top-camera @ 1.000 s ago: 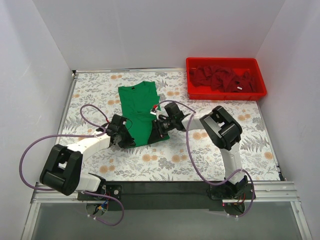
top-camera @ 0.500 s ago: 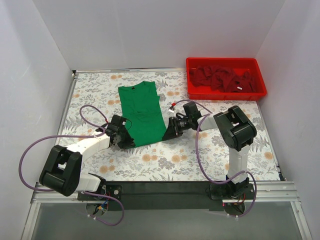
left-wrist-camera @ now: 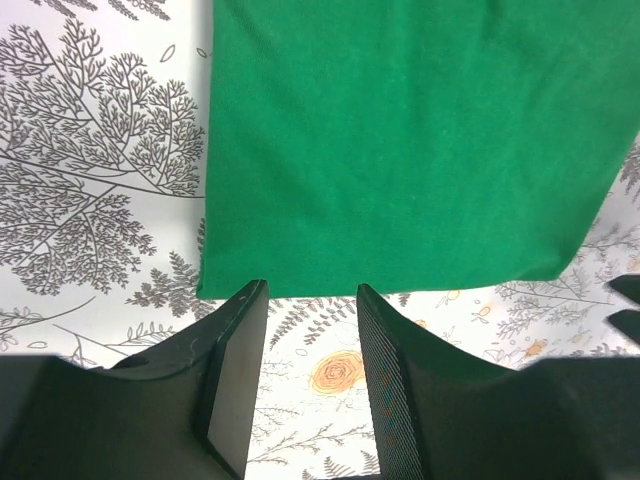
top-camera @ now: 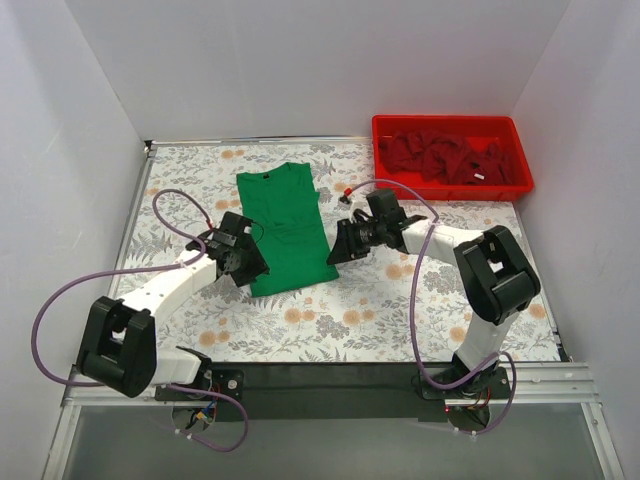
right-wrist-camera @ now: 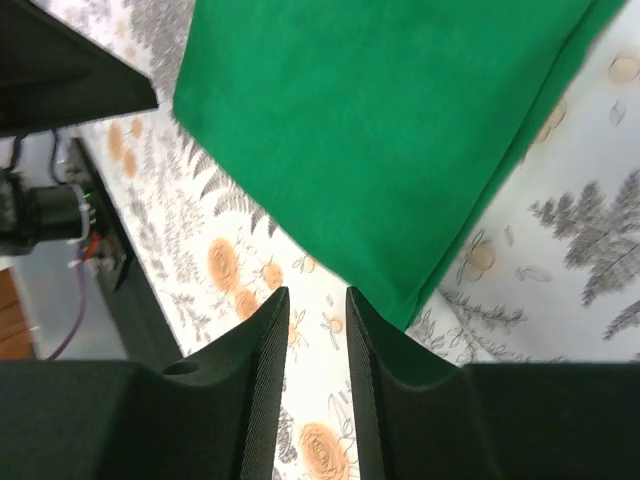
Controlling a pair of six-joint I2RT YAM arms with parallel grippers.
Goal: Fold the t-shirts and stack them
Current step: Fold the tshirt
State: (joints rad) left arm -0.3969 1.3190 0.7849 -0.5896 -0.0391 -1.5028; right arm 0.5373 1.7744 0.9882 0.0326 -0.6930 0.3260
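Observation:
A bright green t-shirt (top-camera: 285,225) lies flat on the flowered table, folded into a long strip with its collar at the far end. My left gripper (top-camera: 250,272) is open and empty at the shirt's near left corner; the left wrist view shows the green cloth (left-wrist-camera: 410,140) just beyond the fingertips. My right gripper (top-camera: 335,255) is open and empty at the shirt's near right corner; the right wrist view shows the green hem (right-wrist-camera: 380,150) just past its fingers. Several dark red t-shirts (top-camera: 445,155) lie crumpled in the red bin (top-camera: 520,185) at the far right.
The table has a flowered cloth (top-camera: 400,310). White walls close in the left, back and right sides. A metal rail runs along the table's left edge (top-camera: 133,215). Purple cables loop from both arms over the table.
Both grippers have let go of the green shirt and drawn back off it. The right arm has swung right and outward. The shirt's near end now lies flat, about as wide as before.

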